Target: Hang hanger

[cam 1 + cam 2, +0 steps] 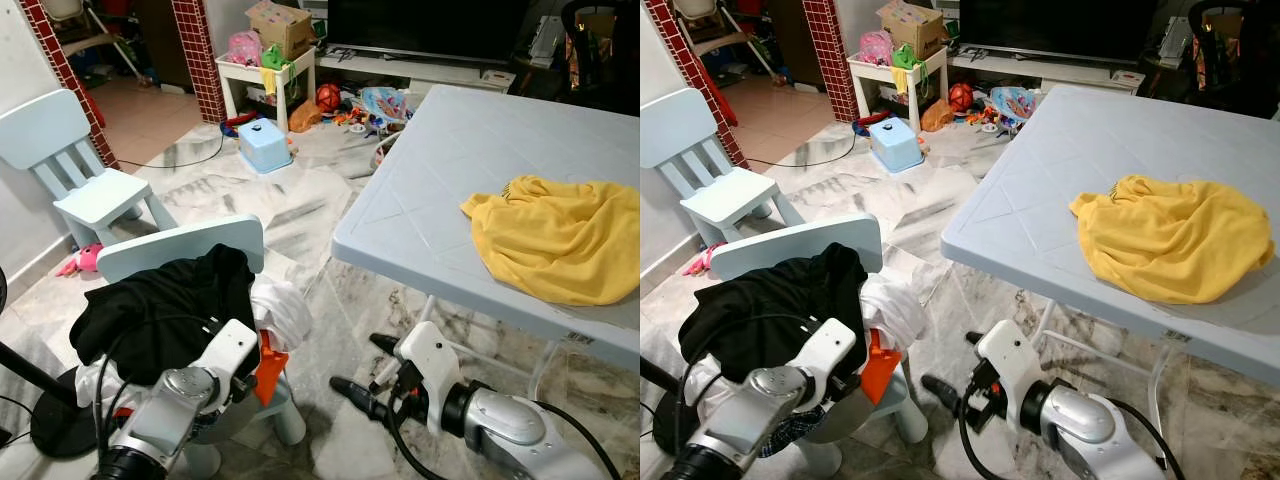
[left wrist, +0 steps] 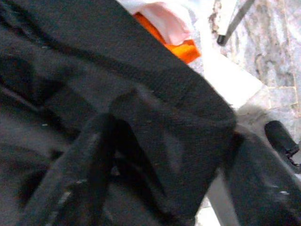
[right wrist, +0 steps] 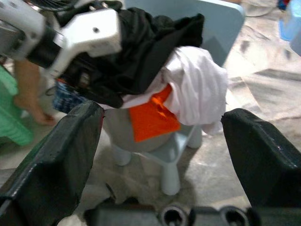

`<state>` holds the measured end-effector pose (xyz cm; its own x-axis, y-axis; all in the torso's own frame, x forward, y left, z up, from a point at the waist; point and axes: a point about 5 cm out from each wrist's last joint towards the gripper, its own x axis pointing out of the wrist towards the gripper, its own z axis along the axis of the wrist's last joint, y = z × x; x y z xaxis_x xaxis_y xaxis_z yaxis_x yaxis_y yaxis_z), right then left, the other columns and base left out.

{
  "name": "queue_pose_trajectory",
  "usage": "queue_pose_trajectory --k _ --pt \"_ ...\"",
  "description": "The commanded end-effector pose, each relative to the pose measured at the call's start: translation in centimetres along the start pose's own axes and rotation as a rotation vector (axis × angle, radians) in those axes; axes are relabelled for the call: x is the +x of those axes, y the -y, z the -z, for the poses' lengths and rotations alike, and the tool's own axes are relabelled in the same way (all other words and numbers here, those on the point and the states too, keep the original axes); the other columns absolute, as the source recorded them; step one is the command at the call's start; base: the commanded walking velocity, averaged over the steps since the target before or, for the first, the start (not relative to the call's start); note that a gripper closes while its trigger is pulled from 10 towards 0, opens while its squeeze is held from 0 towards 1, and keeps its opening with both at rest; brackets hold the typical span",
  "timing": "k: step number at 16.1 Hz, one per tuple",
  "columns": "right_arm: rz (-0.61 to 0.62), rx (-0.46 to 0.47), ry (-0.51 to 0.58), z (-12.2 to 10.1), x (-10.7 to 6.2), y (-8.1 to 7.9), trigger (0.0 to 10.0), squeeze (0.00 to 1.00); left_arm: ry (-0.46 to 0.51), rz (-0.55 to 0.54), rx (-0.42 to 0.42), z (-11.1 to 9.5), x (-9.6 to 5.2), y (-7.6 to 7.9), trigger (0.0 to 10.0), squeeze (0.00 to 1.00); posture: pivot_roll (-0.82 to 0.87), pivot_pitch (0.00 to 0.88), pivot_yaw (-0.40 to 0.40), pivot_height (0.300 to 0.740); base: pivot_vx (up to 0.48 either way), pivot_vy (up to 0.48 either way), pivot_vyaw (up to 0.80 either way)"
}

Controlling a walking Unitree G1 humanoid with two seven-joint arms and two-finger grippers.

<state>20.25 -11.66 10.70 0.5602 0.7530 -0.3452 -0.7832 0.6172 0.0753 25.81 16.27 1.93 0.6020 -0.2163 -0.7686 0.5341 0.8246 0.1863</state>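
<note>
Black cloth point(image 1: 160, 310) heaped on the near pale blue child's chair point(image 1: 185, 248) takes up the left gripper point(image 2: 155, 179), which is pushed into the folds at the near left; in the left wrist view its dark fingers point(image 2: 77, 179) lie against the fabric, but whether they pinch anything cannot be told. White cloth point(image 1: 283, 308) and an orange piece point(image 1: 270, 368) sit in the same pile, just right of the black. No hanger can be made out (it may be buried under the clothes, or out of frame altogether), so the step in hand looks like a search or a first grasp in the pile, with hanging not yet begun. The right gripper point(image 1: 362, 368) hovers low over the marble floor point(image 1: 300, 215) between chair and table point(image 1: 420, 200), its two fingers spread wide and empty, aimed at the chair. A yellow garment point(image 1: 555, 240) lies crumpled on the table's right side, well apart from both grippers. The next move probably calls for lifting the black cloth aside to expose what lies beneath. A person's lower leg point(image 3: 26, 96) shows blurred beyond the left arm in the right wrist view.
</note>
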Motion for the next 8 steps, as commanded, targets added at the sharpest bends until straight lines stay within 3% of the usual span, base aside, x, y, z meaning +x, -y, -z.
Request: queue_pose_trajectory --k 1,8 --pt "-0.026 -0.004 -0.001 -0.30 -0.35 -0.06 10.0 0.00 0.002 -0.011 0.017 -0.11 0.06 -0.14 0.0 0.00 -0.10 0.049 0.034 0.740 0.000 0.000 0.00" --pt "-0.047 -0.013 -0.031 -0.11 -0.40 0.15 10.0 0.00 0.003 0.009 0.057 0.29 0.72 0.46 0.0 0.00 -0.10 0.038 0.029 0.740 0.000 0.000 0.00"
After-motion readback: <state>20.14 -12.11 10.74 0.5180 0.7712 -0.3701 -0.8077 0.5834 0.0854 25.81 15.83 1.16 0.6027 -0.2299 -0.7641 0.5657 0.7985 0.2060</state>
